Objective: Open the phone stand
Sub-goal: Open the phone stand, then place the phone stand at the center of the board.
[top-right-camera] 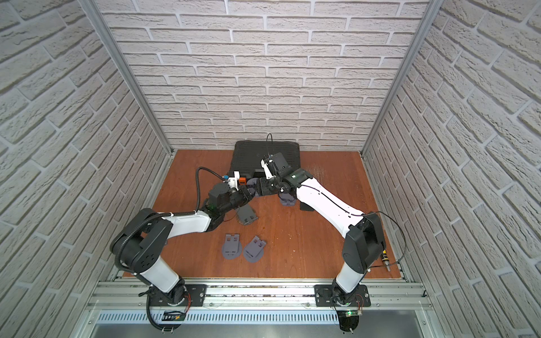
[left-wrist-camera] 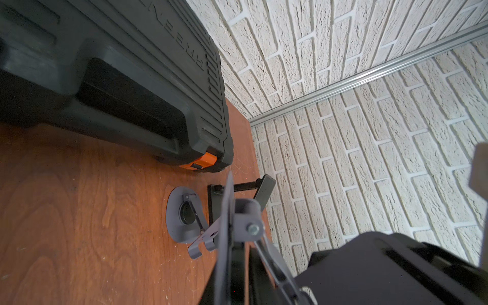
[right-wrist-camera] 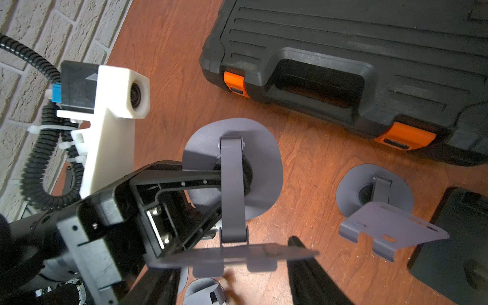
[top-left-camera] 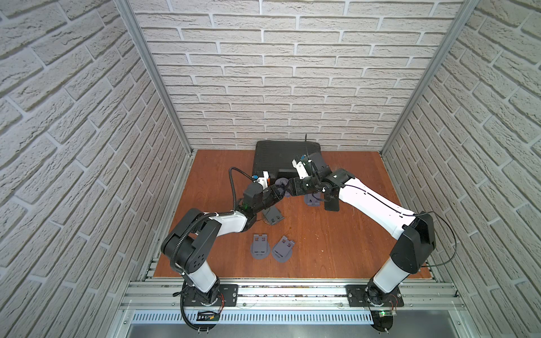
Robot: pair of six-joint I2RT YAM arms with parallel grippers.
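The grey phone stand (top-left-camera: 282, 183) (top-right-camera: 252, 183) hangs above the table between my two grippers, just in front of the black case. In the right wrist view its oval base (right-wrist-camera: 264, 158), its narrow arm (right-wrist-camera: 232, 190) and its plate (right-wrist-camera: 232, 254) stand unfolded, the plate edge-on. My right gripper (right-wrist-camera: 229, 257) (top-left-camera: 289, 187) is shut on the plate across its width. My left gripper (right-wrist-camera: 220, 195) (top-left-camera: 278, 191) reaches in from the side, its fingers closed at the arm and base. In the left wrist view a grey sheet (left-wrist-camera: 224, 237) of the stand runs down into my left gripper (left-wrist-camera: 235, 264).
A black tool case (top-left-camera: 281, 158) with orange latches stands at the back wall. An opened grey stand (top-left-camera: 311, 200) (right-wrist-camera: 375, 211) and a black flat block (top-left-camera: 331, 203) lie under my right arm. A further stand (top-left-camera: 272, 216) sits under my left arm, and two folded ones (top-left-camera: 259, 244) (top-left-camera: 283, 248) lie nearer the front.
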